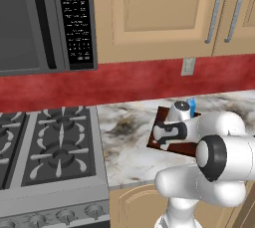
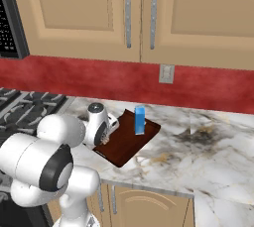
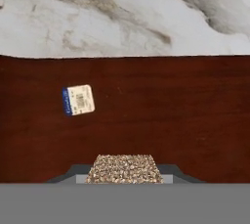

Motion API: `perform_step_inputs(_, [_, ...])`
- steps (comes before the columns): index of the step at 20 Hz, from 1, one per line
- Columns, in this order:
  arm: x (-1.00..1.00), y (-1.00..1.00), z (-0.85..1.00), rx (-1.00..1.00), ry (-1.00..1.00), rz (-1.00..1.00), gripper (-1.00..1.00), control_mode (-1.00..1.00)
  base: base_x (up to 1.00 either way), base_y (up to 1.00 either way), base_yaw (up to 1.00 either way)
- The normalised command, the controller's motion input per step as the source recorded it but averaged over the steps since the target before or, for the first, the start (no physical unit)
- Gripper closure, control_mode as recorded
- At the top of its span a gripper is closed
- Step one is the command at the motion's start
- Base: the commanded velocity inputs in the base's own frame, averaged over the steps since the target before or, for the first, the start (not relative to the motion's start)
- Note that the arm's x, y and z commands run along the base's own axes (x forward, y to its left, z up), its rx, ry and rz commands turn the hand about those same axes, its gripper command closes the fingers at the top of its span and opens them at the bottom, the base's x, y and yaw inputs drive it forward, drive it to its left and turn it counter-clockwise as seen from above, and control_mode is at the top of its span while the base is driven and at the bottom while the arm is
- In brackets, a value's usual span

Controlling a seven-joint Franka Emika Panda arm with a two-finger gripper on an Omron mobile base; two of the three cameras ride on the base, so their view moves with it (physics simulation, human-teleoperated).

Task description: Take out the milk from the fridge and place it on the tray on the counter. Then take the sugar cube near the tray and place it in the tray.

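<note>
The dark reddish-brown tray (image 2: 124, 145) lies on the marbled counter (image 2: 208, 146). The blue milk carton (image 2: 140, 120) stands upright on the tray's far part, and a white-and-blue label on the tray shows from above in the hand view. My gripper (image 3: 123, 176) hangs over the near part of the tray (image 3: 171, 115), pointing down, shut on the speckled sugar cube (image 3: 123, 168) between its dark fingertips (image 3: 68, 175). In the left base view the hand (image 1: 169, 130) covers part of the tray (image 1: 182, 148), with the milk (image 1: 191, 105) just behind it. Whether the cube touches the tray I cannot tell.
A gas stove (image 1: 50, 142) adjoins the counter on the left, under a black microwave (image 1: 45, 18). Tan wall cabinets (image 2: 129, 13) hang above a red backsplash with a wall outlet (image 2: 166, 74). Open counter stretches to the right of the tray.
</note>
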Motion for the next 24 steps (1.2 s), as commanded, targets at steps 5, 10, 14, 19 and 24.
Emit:
perform_step_inputs(5, [0.09,0.00,-0.12,0.00,0.00,0.04,1.00,-1.00,0.00,0.00,0.00])
perform_step_inputs(10, [0.00,0.00,-0.05,0.00,0.00,0.05,-1.00,-1.00,0.00,0.00,0.00])
perform_step_inputs(14, [0.00,0.00,-0.01,0.00,0.00,0.02,-1.00,-1.00,0.00,0.00,0.00])
perform_step_inputs(19, [-0.12,0.00,0.14,0.00,-0.04,0.00,-1.00,-1.00,0.00,0.00,0.00])
perform_step_inputs(24, [-0.30,0.00,0.35,0.00,-0.12,0.00,-1.00,-1.00,0.00,0.00,0.00])
